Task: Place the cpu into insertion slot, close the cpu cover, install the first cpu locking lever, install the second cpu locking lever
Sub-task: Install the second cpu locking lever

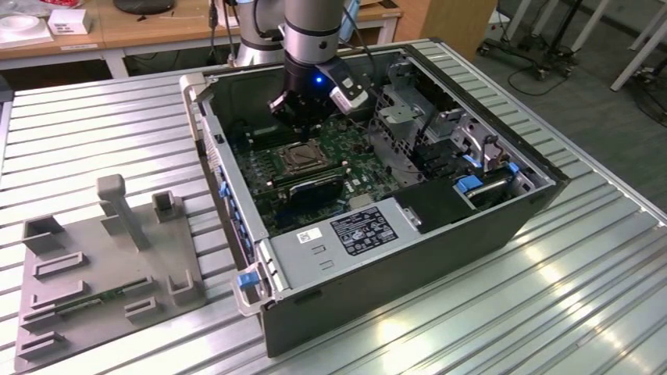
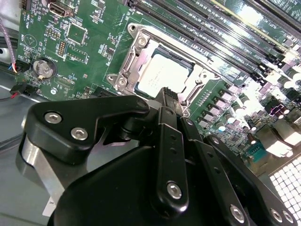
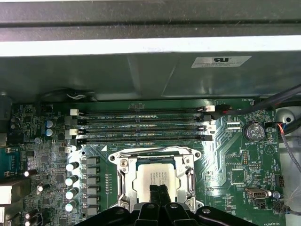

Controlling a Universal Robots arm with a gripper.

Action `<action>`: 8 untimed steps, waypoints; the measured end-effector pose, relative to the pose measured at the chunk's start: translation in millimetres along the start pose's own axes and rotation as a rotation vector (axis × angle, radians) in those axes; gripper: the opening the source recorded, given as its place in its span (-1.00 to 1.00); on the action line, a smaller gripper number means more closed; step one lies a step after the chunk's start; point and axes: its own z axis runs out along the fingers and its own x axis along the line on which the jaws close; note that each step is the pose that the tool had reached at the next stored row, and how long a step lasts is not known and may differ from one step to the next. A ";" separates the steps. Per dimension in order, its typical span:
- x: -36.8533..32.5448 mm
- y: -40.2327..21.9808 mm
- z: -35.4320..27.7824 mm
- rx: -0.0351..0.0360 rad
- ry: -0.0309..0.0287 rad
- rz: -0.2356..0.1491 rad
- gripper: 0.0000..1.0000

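Note:
The cpu (image 3: 156,170) lies flat in the insertion slot (image 3: 121,200) on the green motherboard (image 3: 244,165), its silvery top showing through the cut-out. The cpu cover (image 3: 190,167) lies down flat around it. In the second wrist view the cpu (image 2: 160,75) sits inside the same silvery frame (image 2: 128,66). My gripper (image 3: 158,190) hovers just above the chip's near edge, fingertips (image 2: 165,94) pressed together with nothing between them. In the exterior view the gripper (image 1: 300,119) hangs inside the open computer case, just beyond the socket (image 1: 302,158).
Long black memory slots (image 3: 141,127) run beside the socket. A row of silver capacitors (image 3: 71,186) and a coin battery (image 3: 253,129) stand on the board. Case walls (image 1: 224,168) and drive cages (image 1: 417,125) hem the arm in. A grey fixture (image 1: 105,258) sits on the table at the exterior view's left.

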 end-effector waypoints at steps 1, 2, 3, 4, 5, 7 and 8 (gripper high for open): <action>0.0 0.0 0.0 0.0000 0.0000 0.000 -0.79; 0.0 0.0 0.0 0.0000 0.0000 0.000 -0.79; 0.0 0.0 0.0 0.0000 0.0000 0.000 -0.79; 0.0 0.0 0.0 0.0000 0.0000 0.000 -0.79; 0.0 -0.1 -0.1 0.0001 0.0001 0.000 -0.79; 0.0 -0.4 -0.6 0.0001 0.0000 0.000 -0.79; -0.1 -0.7 -0.7 0.0000 0.0000 0.000 -0.79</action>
